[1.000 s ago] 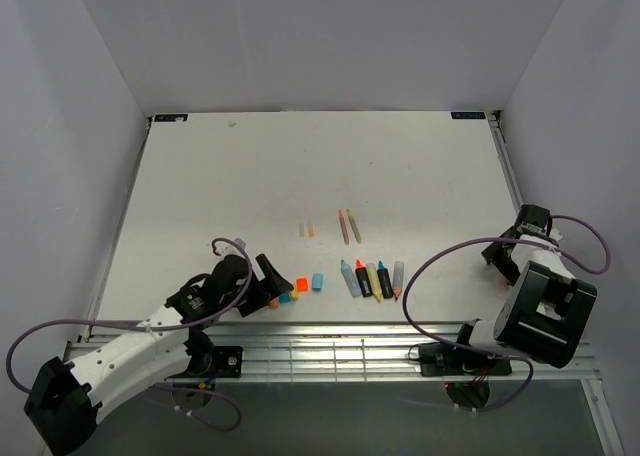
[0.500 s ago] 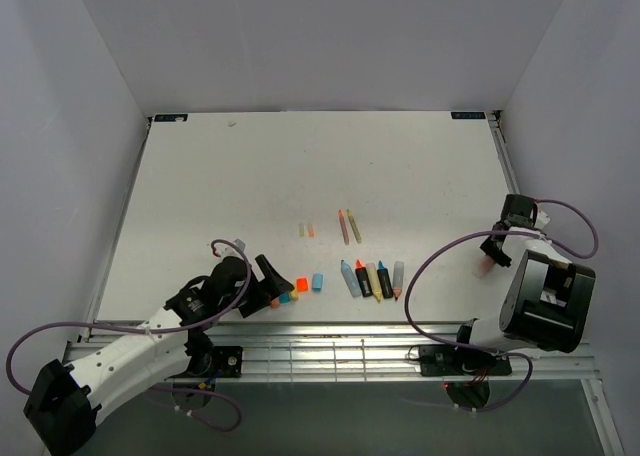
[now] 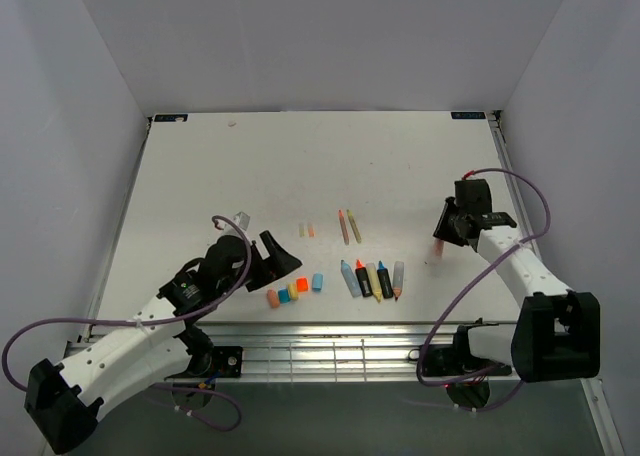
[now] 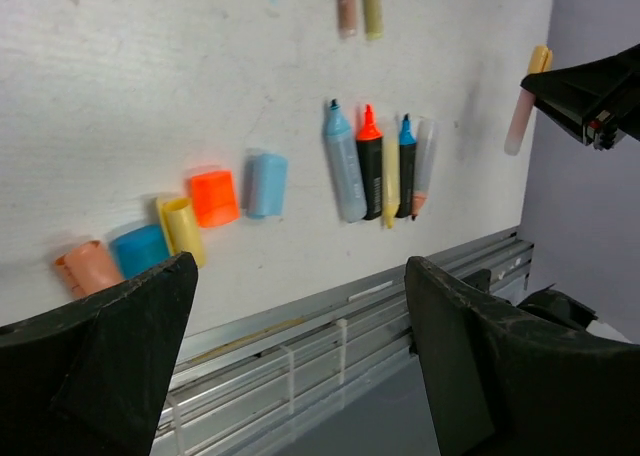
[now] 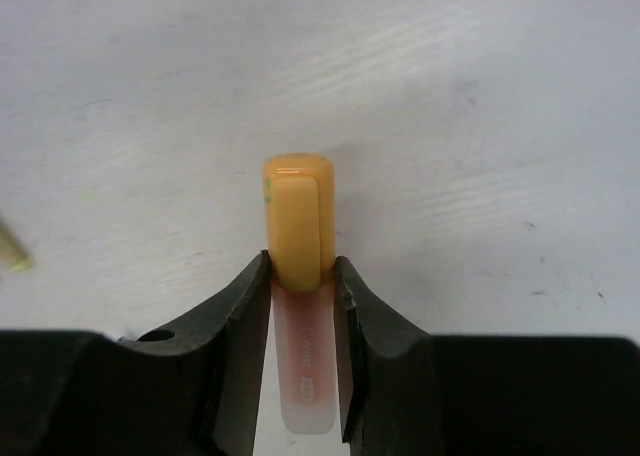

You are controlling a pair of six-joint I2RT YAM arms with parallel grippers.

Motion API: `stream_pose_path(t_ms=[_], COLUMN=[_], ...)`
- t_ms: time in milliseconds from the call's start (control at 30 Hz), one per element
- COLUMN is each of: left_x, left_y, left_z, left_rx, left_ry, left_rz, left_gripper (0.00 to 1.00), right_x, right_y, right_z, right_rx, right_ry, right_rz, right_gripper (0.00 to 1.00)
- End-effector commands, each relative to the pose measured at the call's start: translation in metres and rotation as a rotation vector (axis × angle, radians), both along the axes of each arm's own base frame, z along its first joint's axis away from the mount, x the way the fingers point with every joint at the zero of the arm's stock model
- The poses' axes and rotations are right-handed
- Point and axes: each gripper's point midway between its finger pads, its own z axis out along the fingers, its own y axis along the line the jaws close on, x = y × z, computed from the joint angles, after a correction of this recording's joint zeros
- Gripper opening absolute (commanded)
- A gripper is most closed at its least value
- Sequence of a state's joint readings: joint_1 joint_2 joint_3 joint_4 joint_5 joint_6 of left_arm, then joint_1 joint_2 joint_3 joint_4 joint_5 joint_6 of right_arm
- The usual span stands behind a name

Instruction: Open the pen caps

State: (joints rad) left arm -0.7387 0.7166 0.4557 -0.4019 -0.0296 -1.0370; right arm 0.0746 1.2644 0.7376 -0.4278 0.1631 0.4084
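We saw a white table [image 3: 300, 166] from above, with two robot arms bolted at its near edge. The right gripper [image 5: 300, 276] was clamped narrowly on a pale pink pen [image 5: 303, 376]. Its two black fingers [image 5: 235, 326] pressed on either side, just where the barrel met a yellow-orange cap [image 5: 298, 216]. That cap was on the pen and pointed away from the wrist. In the overhead view this gripper was over the right part of the table, well apart from everything lying there. We could not tell whether the pen touched the surface. The left gripper [image 4: 300, 276] stood wide open and held nothing, over the near left part of the table. Just beside it, five loose pen caps lay in a short row near the table's near edge. From left to right these were a salmon cap [image 4: 88, 266], a teal cap [image 4: 140, 248], a yellow cap [image 4: 182, 228], an orange cap [image 4: 213, 197] and a light blue cap [image 4: 266, 184]. The first four were packed close together and the light blue one lay just beside the orange. To the right of the row, five uncapped marker barrels [image 4: 343, 166] lay side by side with their coloured tips showing. Farther back lay two tiny pale caps [image 3: 302, 230] and, to their right, two thin pens [image 3: 343, 226], side by side.
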Motion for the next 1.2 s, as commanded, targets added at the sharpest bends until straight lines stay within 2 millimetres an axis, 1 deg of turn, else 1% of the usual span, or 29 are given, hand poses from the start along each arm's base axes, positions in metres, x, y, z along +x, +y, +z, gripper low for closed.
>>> stream_pose_path(t_ms=[0,33,67,100,133,167,200,233,267,300,333,367,400,433,467,500,567,600,667,700,767,867,1100,1167], left_x=[0.019,0.022,0.022,0.024,0.024,0.028,0.03,0.031,0.036,0.036,0.039,0.044,0.044,0.049,0.053,0.055,0.06,0.061,0.065,0.067,0.069,0.069,0.068,0.068], left_y=[-0.016,-0.022,-0.033,-0.04,-0.048,-0.056,-0.062,-0.068,-0.076,-0.082,-0.088,-0.096,-0.102,-0.107,-0.11,-0.115,-0.121,-0.125,-0.129,-0.13,-0.134,-0.138,-0.141,-0.142], left_z=[0.043,0.043,0.052,0.057,0.052,0.06,0.063,0.065,0.065,0.065,0.072,0.071,0.073,0.082,0.083,0.079,0.086,0.082,0.085,0.081,0.082,0.077,0.071,0.069], left_rx=[-0.027,-0.03,-0.076,-0.103,-0.115,-0.153,-0.173,-0.197,-0.213,-0.221,-0.24,-0.249,-0.254,-0.265,-0.267,-0.258,-0.27,-0.262,-0.266,-0.261,-0.266,-0.26,-0.261,-0.261], left_ry=[-0.12,-0.112,-0.128,-0.131,-0.106,-0.126,-0.124,-0.115,-0.116,-0.11,-0.104,-0.104,-0.102,-0.114,-0.114,-0.103,-0.109,-0.099,-0.101,-0.09,-0.092,-0.079,-0.072,-0.071], left_rz=[-0.047,-0.062,-0.098,-0.11,-0.134,-0.141,-0.149,-0.153,-0.155,-0.16,-0.155,-0.153,-0.159,-0.156,-0.141,-0.142,-0.131,-0.128,-0.12,-0.112,-0.11,-0.108,-0.098,-0.098], left_gripper=[0.94,0.94,0.94,0.93,0.93,0.92,0.92,0.92,0.91,0.91,0.91,0.91,0.91,0.91,0.91,0.91,0.92,0.92,0.92,0.92,0.92,0.91,0.85,0.81], right_x=[0.02,0.017,0.015,0.013,0.008,0.006,0.002,-0.006,-0.009,-0.014,-0.02,-0.023,-0.026,-0.033,-0.035,-0.037,-0.045,-0.046,-0.052,-0.053,-0.058,-0.06,-0.062,-0.063], right_y=[0.049,0.073,0.085,0.1,0.118,0.129,0.139,0.156,0.163,0.17,0.18,0.187,0.191,0.199,0.203,0.206,0.216,0.219,0.226,0.229,0.235,0.241,0.25,0.253], right_z=[0.065,0.073,0.078,0.089,0.094,0.099,0.105,0.109,0.111,0.114,0.115,0.118,0.12,0.121,0.122,0.122,0.121,0.119,0.118,0.117,0.117,0.116,0.118,0.12], right_rx=[0.084,0.126,0.138,0.167,0.183,0.194,0.205,0.217,0.224,0.238,0.248,0.259,0.265,0.272,0.274,0.275,0.279,0.28,0.288,0.286,0.288,0.285,0.297,0.304], right_ry=[-0.185,-0.203,-0.214,-0.24,-0.259,-0.277,-0.297,-0.315,-0.323,-0.327,-0.334,-0.348,-0.357,-0.361,-0.366,-0.366,-0.362,-0.358,-0.351,-0.354,-0.35,-0.347,-0.345,-0.349], right_rz=[0.225,0.319,0.37,0.448,0.515,0.558,0.604,0.676,0.703,0.733,0.774,0.799,0.817,0.85,0.863,0.876,0.908,0.915,0.939,0.943,0.962,0.967,0.968,0.969], right_gripper=[0.08,0.08,0.08,0.08,0.08,0.08,0.08,0.08,0.08,0.08,0.08,0.08,0.08,0.08,0.08,0.08,0.08,0.08,0.08,0.08,0.08,0.08,0.08,0.08])
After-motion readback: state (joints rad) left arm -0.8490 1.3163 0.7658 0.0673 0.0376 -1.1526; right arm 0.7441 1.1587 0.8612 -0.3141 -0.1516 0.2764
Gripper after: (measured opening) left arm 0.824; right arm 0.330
